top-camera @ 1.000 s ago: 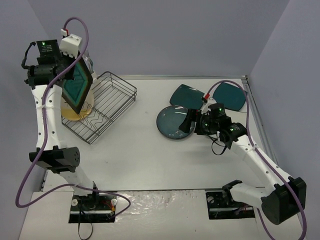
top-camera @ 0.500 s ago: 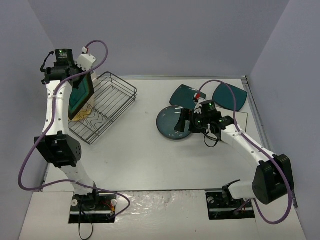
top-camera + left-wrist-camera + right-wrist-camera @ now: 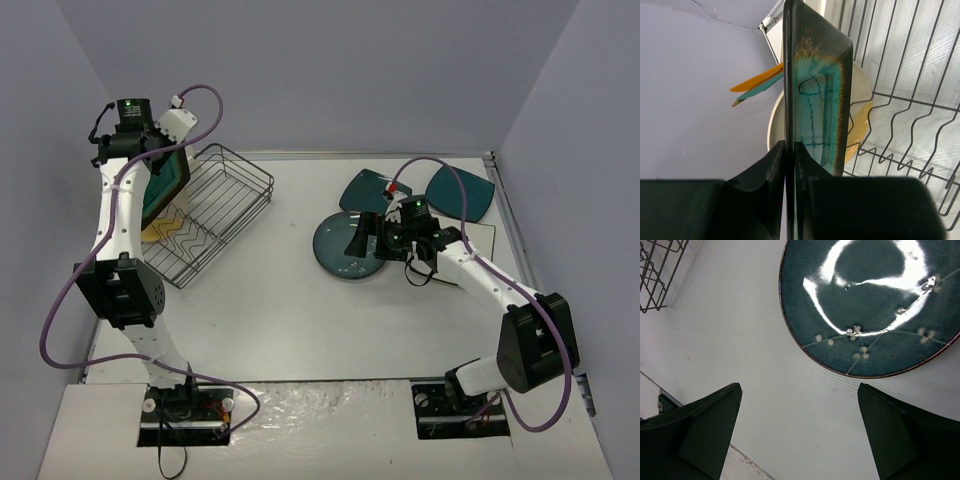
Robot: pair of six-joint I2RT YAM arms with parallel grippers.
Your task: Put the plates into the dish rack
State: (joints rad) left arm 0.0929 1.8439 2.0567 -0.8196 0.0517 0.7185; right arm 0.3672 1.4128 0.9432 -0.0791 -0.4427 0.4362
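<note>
**Q:** What has the left end effector (image 3: pixel 789 150) got?

**A:** It is clenched on the top edge of a brown-rimmed teal square ceramic plate (image 3: pixel 817 100). The plate stands on edge straight out from the fingers, at the end of the black wire dish rack (image 3: pixel 900 95). Whether the plate touches the wires, I cannot tell. Just beyond it, a round cream-and-tan plate (image 3: pixel 860 115) stands upright in the rack's wavy dividers.

**Q:** And the right end effector (image 3: pixel 800 405)?

**A:** Released, its fingers spread wide and grasping nothing, low over the white desk (image 3: pixel 740 340). A round glossy grey-blue plate with pale twig marks (image 3: pixel 875 305) lies flat on the desk just ahead of the fingers. Seen from above, two dark teal rounded-square plates (image 3: pixel 368 188) (image 3: pixel 460 192) lie flat on the desk farther beyond that end effector, well apart from the rack.
</note>
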